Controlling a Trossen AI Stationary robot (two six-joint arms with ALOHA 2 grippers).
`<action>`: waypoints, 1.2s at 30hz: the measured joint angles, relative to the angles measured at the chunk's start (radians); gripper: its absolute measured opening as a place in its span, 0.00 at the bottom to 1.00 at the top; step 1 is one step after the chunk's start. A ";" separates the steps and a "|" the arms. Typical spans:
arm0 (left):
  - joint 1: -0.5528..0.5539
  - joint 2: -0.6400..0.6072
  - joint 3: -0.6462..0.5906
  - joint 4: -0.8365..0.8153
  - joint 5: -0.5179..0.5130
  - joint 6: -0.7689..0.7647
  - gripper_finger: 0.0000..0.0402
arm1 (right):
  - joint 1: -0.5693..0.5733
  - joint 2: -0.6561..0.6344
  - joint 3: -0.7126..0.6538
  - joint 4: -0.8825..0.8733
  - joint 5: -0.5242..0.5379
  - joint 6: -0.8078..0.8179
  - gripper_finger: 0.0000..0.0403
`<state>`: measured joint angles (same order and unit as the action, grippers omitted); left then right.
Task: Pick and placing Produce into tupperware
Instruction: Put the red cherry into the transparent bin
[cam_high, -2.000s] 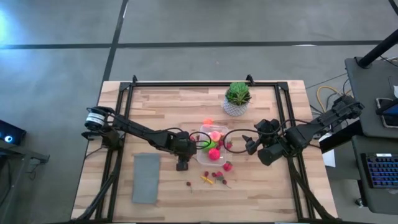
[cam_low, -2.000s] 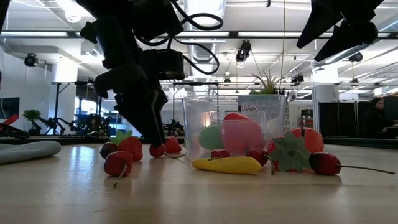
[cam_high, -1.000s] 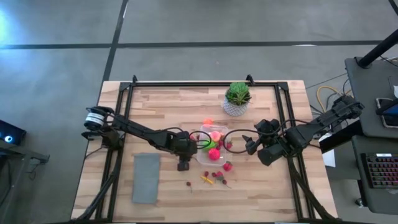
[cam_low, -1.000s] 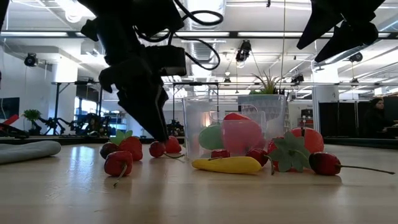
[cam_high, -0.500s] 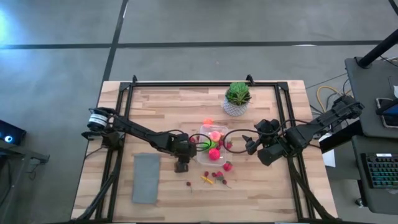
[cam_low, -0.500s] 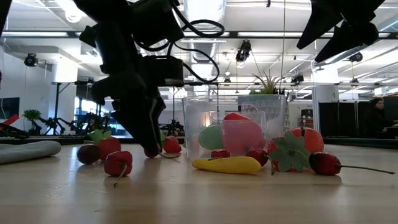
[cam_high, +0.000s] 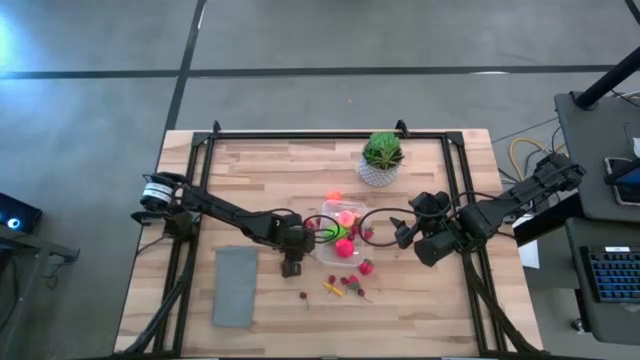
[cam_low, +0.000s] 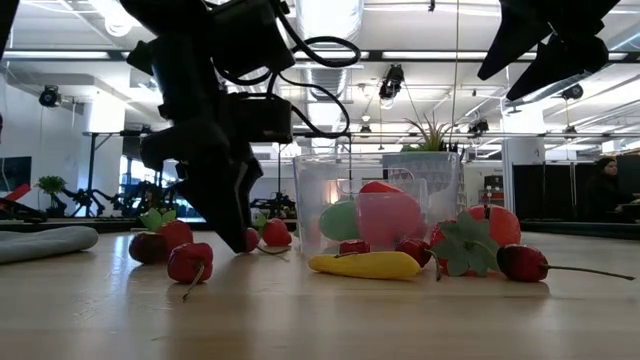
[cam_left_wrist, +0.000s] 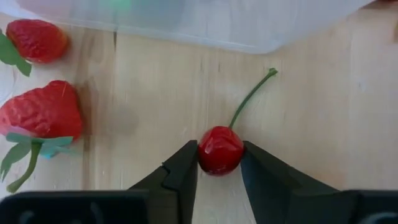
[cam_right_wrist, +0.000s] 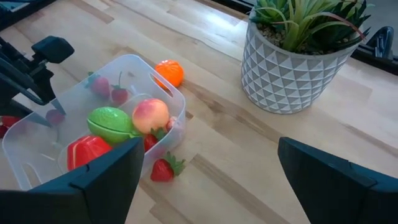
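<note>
My left gripper (cam_high: 291, 262) stands low at the tub's left side, shut on a red cherry (cam_left_wrist: 220, 150); in the low view its fingers (cam_low: 235, 215) point down at the table. The clear tub (cam_high: 340, 232) (cam_low: 370, 215) (cam_right_wrist: 93, 124) holds a green piece, a peach, a red piece and berries. Two strawberries (cam_left_wrist: 43, 112) (cam_left_wrist: 37, 38) lie on the wood beside the cherry. Loose pieces sit near the tub's near side: a yellow one (cam_low: 365, 265), cherries (cam_low: 520, 262) (cam_low: 190, 262), a strawberry (cam_low: 170, 235). An orange ball (cam_right_wrist: 169, 73) lies behind the tub. My right gripper (cam_right_wrist: 211, 186) hangs open, high at the tub's right. My left gripper pinches the cherry's round body (cam_left_wrist: 214, 163) between its two fingertips (cam_left_wrist: 186, 160), coming from above and pointing down. The green stem (cam_left_wrist: 252, 96) sticks out free toward the tub. The cherry sits at the table top; whether it is lifted off the wood cannot be told.
A spiky green plant in a white pot (cam_high: 381, 158) (cam_right_wrist: 305, 56) stands at the far side, right of centre. A flat grey rectangle (cam_high: 235, 285) lies near the left front. Black frame rails (cam_high: 190, 230) run along the table's edges. Bare wood stretches along the far left.
My left gripper has shifted a little toward the table's left, staying low. The strawberry and the dark piece beside it have slid along the table toward the left edge. My right arm has kept still.
</note>
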<state>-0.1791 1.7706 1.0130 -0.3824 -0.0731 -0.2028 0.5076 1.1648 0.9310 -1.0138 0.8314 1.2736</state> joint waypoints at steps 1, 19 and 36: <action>0.000 0.000 0.001 0.000 0.000 0.000 0.22 | 0.000 0.000 0.000 0.000 0.000 0.000 0.90; 0.001 -0.147 0.093 -0.103 -0.117 0.044 0.18 | 0.000 0.000 0.000 0.000 -0.003 -0.002 0.90; 0.107 -0.065 0.150 0.136 -0.073 0.046 0.20 | 0.000 0.000 0.000 0.001 -0.038 0.005 0.90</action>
<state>-0.0717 1.7055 1.1635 -0.2464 -0.1462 -0.1570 0.5076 1.1648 0.9310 -1.0126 0.7930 1.2789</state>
